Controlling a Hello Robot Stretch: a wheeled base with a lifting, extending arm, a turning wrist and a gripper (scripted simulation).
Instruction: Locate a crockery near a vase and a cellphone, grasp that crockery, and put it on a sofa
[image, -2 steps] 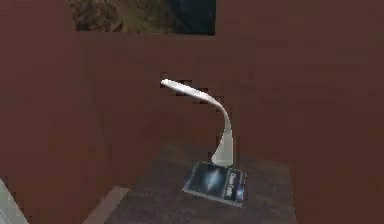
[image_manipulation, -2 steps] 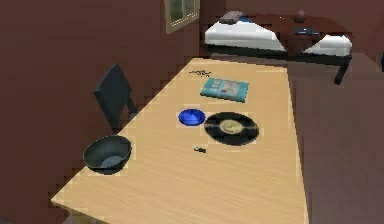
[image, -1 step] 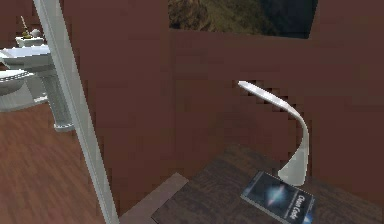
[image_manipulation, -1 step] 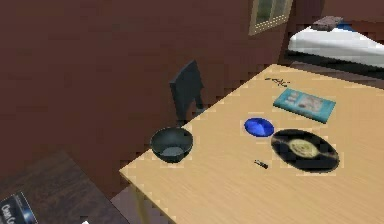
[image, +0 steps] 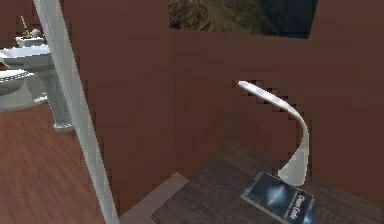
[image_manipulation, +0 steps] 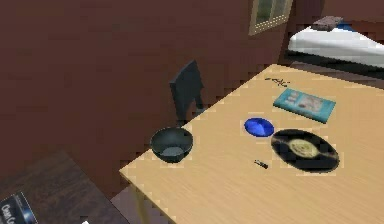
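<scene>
Two pieces of crockery sit on the pale wooden desk (image_manipulation: 215, 185). A dark bowl (image_manipulation: 172, 146) stands close to the edge where a dark chair (image_manipulation: 187, 88) is drawn up. A small blue dish (image_manipulation: 260, 126) lies further in, around the middle of the desk, just beside a black record (image_manipulation: 306, 149). A teal book (image_manipulation: 305, 103) lies beyond the dish, and a tiny dark thing (image_manipulation: 260, 164), too small to name, lies on its near side. How the claw stands, and where it is relative to the bowl or dish, I cannot tell. A bed (image_manipulation: 340, 45) stands by the far wall. On a second, dark desk (image: 215, 190) a white lamp (image: 290, 140) bends over a flat dark book (image: 280, 195).
</scene>
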